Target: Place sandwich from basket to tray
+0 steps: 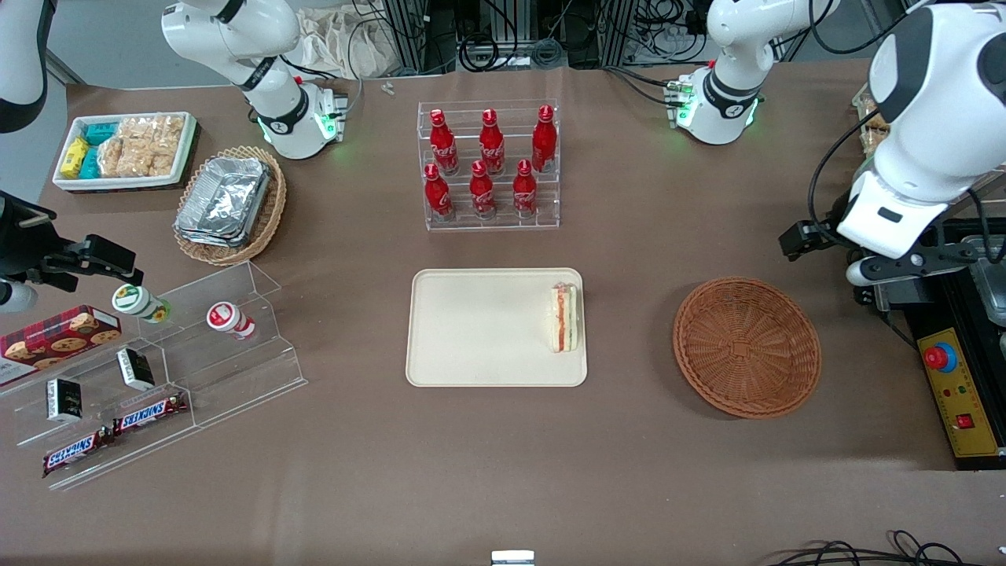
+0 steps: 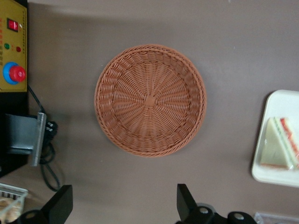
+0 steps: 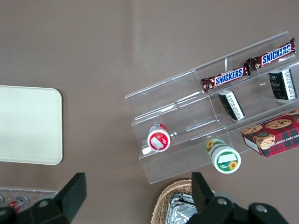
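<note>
The sandwich [image 1: 564, 317], a pale wedge with pink-red filling, lies on the cream tray [image 1: 479, 330] at the tray's edge nearest the basket. It also shows in the left wrist view [image 2: 279, 149] on the tray [image 2: 280, 100]. The reddish-brown wicker basket [image 1: 747, 346] is empty, as the left wrist view [image 2: 150, 100] shows. My left gripper [image 1: 833, 251] is raised above the table, farther from the front camera than the basket and toward the working arm's end. It is open and empty [image 2: 124, 205].
A rack of red bottles [image 1: 489, 165] stands farther from the camera than the tray. A yellow control box with a red stop button [image 1: 941, 358] lies beside the basket. A clear snack shelf [image 1: 157, 369], a tan basket of foil trays [image 1: 228, 203] and a white bin [image 1: 126, 149] lie toward the parked arm's end.
</note>
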